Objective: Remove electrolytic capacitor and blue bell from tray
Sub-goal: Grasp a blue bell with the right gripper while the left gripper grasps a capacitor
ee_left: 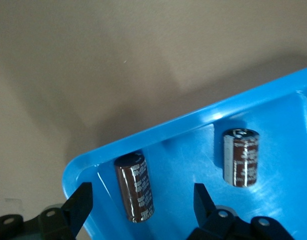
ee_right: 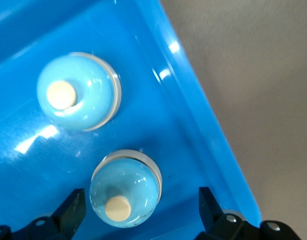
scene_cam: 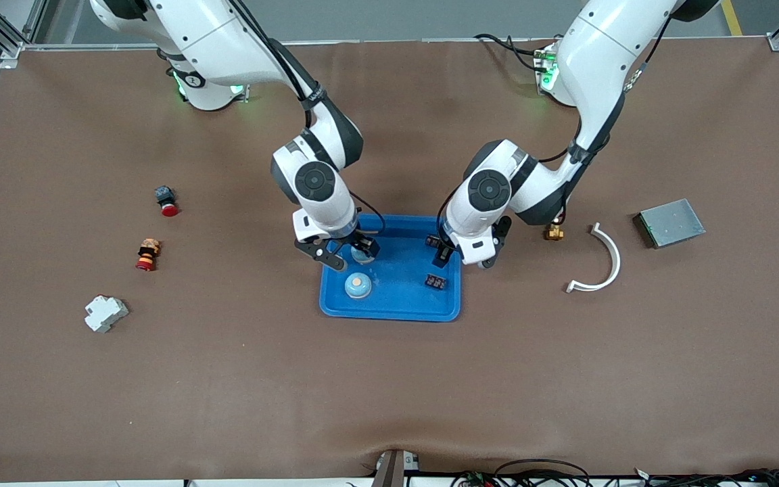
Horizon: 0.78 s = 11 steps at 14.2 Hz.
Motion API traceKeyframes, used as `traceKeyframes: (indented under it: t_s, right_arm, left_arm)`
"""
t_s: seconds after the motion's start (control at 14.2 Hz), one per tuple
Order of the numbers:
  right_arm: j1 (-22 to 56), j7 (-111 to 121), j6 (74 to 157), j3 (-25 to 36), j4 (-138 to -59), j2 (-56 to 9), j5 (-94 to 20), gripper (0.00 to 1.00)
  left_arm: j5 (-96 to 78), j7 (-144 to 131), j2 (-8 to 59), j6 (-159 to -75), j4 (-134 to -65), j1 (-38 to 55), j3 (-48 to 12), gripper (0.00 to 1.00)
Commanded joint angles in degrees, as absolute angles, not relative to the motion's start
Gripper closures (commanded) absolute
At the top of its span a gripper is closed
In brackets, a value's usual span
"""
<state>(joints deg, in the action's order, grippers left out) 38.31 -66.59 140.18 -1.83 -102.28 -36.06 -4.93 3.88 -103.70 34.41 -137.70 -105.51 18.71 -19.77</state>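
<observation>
A blue tray [scene_cam: 389, 308] lies mid-table. Two light-blue bells with cream buttons sit in it. My right gripper [scene_cam: 352, 253] is open over the bell [scene_cam: 363, 254] farther from the front camera; in the right wrist view my gripper [ee_right: 141, 199] has this bell [ee_right: 125, 190] between its spread fingers without touching it. The other bell [scene_cam: 358, 285] [ee_right: 78, 92] is free. My left gripper [scene_cam: 445, 251] [ee_left: 141, 200] is open around one dark brown capacitor [ee_left: 136, 187] [scene_cam: 432, 240] lying by the tray's corner. A second capacitor [ee_left: 241, 157] [scene_cam: 436, 281] lies beside it.
Toward the right arm's end lie two red-capped buttons [scene_cam: 166, 201] [scene_cam: 148, 254] and a white breaker [scene_cam: 105, 313]. Toward the left arm's end lie a brass fitting [scene_cam: 553, 233], a white curved strip [scene_cam: 599, 260] and a grey metal box [scene_cam: 669, 222].
</observation>
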Motion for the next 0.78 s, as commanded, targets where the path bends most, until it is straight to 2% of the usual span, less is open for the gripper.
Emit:
traceKeyframes:
  t_s: [0.0,0.35,0.56,0.71]
  right_arm:
    - [39.73,-69.52,140.1,-0.97,-99.58,-38.32,-3.96,0.0]
    - [40.08,-69.61,140.1,-0.97,-98.71,-39.11,-3.96,0.0]
    - [40.08,-69.61,139.92,-0.97,-98.18,-39.72,-3.95,0.0]
    - [40.08,-69.61,139.83,-0.97,-97.56,-40.16,-3.87,0.0]
  left_arm:
    - [5.1,-110.54,35.85,-138.16,-103.54,20.12,-18.98,0.14]
    - [9.04,-119.69,38.14,-138.25,-102.22,21.97,-18.9,0.18]
    - [13.53,-124.35,38.93,-138.25,-102.04,22.24,-18.98,0.27]
    - [14.76,-125.42,39.37,-138.25,-102.04,22.67,-18.98,0.41]
